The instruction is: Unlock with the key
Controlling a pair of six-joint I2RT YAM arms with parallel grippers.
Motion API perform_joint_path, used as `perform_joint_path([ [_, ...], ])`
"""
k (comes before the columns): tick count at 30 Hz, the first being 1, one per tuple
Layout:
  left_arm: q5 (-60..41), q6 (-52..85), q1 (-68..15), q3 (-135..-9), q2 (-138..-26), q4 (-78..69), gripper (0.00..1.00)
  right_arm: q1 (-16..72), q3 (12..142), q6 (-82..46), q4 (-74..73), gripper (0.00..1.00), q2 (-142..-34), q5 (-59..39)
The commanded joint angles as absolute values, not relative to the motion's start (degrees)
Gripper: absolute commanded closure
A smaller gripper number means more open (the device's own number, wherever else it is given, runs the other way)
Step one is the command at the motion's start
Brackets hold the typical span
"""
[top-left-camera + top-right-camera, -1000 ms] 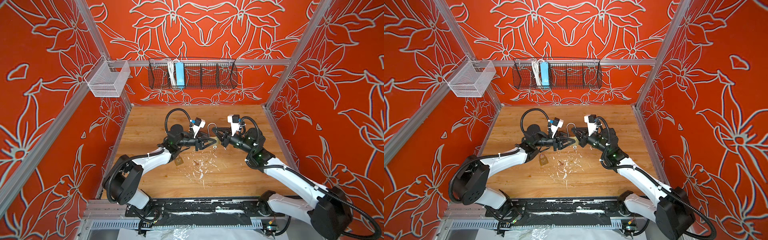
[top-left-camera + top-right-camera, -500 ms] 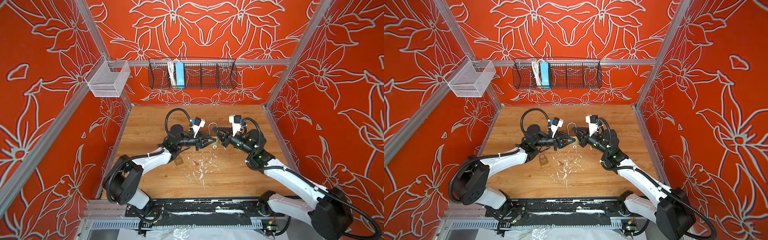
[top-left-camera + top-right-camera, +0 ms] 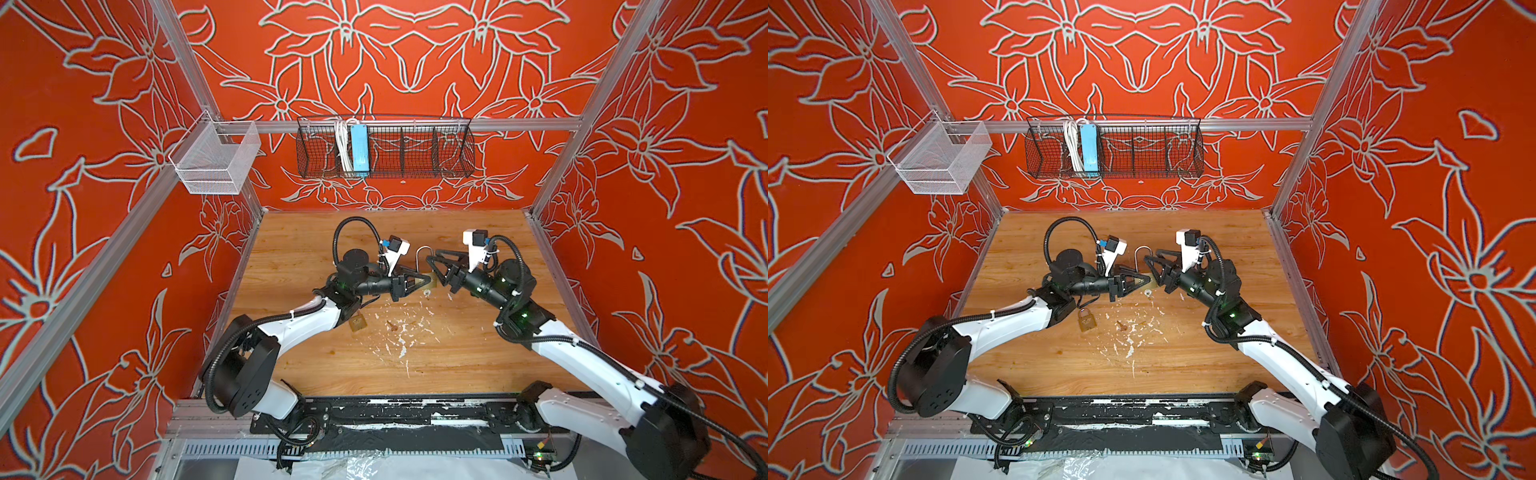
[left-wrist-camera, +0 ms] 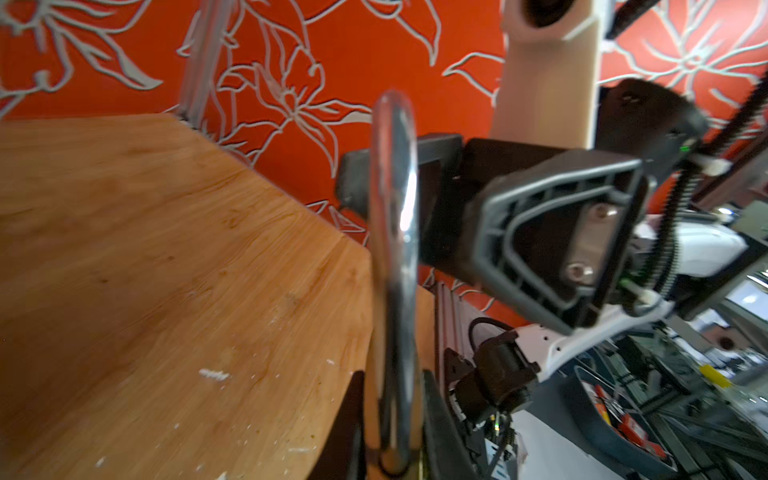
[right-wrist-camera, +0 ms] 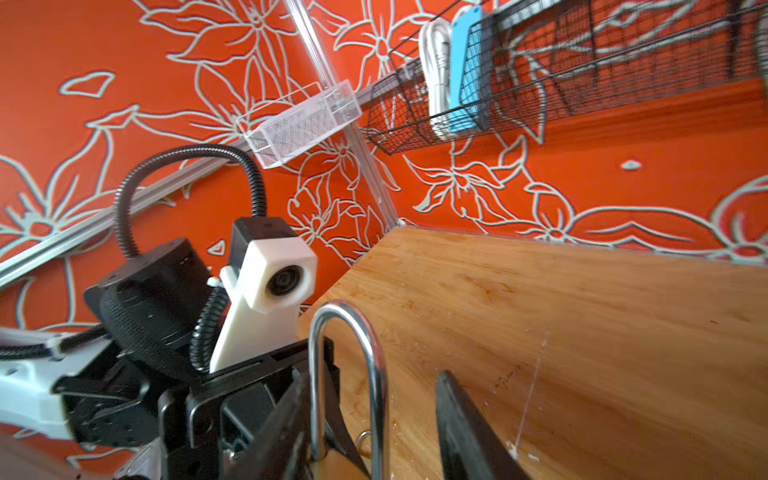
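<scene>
Parted since a second ago, when pinched together beside the padlock's shackle: the jaws of the right gripper point(image 3: 434, 261). Drawn back a touch from the padlock point(image 3: 1153, 283) as well, toward the right of both top views. Hardly any shift on the left: left gripper point(image 3: 424, 282) clamped narrow on the brass body as before, silver shackle point(image 4: 392, 249) upright above it, lock held off the wooden table point(image 3: 311, 249) near its middle.

Hard to make out the key. Only a small ring point(image 3: 426, 292) just beneath the held body in both top views, seen again as a thin loop low beside the shackle in the right wrist view. Cannot tell whether anything sits in the keyhole. Brass body mostly covered by the left fingers point(image 4: 351, 428); in the left wrist view just a tan strip beside the blurred shackle. Right gripper cut off at the frame edge in its own wrist view, with one dark finger point(image 5: 465, 428) in sight to each side of the shackle.

Second padlock point(image 3: 1086, 320) flat on the table, partly tucked under the left forearm point(image 3: 299, 328), well apart from the held one. White flecks point(image 3: 399, 338) scattered over the wood in front of both grippers. On the back wall a black wire basket point(image 3: 451, 151) with a blue box point(image 3: 359, 147) and a white cable point(image 3: 343, 145) inside. On the left wall a white mesh basket point(image 3: 212, 162).
</scene>
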State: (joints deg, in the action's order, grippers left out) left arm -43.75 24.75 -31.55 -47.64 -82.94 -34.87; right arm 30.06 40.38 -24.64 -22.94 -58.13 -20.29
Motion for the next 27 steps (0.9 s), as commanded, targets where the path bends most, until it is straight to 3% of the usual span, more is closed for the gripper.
perform_joint_path([
  [1, -32.8, 23.9, -29.1, -51.5, -78.7, -28.0, 1.0, 29.8, 44.3, -21.1, -7.8, 0.46, -52.4, -13.1],
  [5, -25.5, 33.0, -24.6, -52.2, -79.2, -24.8, 1.0, 31.0, 47.3, -18.3, 11.7, 0.46, -49.9, -7.4],
  [7, -26.6, 35.3, -22.7, -55.5, -80.7, -19.0, 1.0, 33.3, 45.3, -17.8, 13.1, 0.46, -48.9, -4.7],
  [17, -17.4, 38.7, -22.2, -64.7, -83.3, 6.5, 1.0, 43.9, 44.2, -15.2, 0.1, 0.45, -60.2, 5.0],
  [24, -19.2, 42.1, -22.2, -64.2, -84.9, 6.2, 1.0, 46.1, 52.5, -10.5, -1.9, 0.42, -73.3, 5.4],
  [27, -20.4, 42.8, -22.2, -63.4, -85.3, 4.6, 1.0, 46.1, 54.3, -11.1, -4.0, 0.46, -76.9, 4.7],
])
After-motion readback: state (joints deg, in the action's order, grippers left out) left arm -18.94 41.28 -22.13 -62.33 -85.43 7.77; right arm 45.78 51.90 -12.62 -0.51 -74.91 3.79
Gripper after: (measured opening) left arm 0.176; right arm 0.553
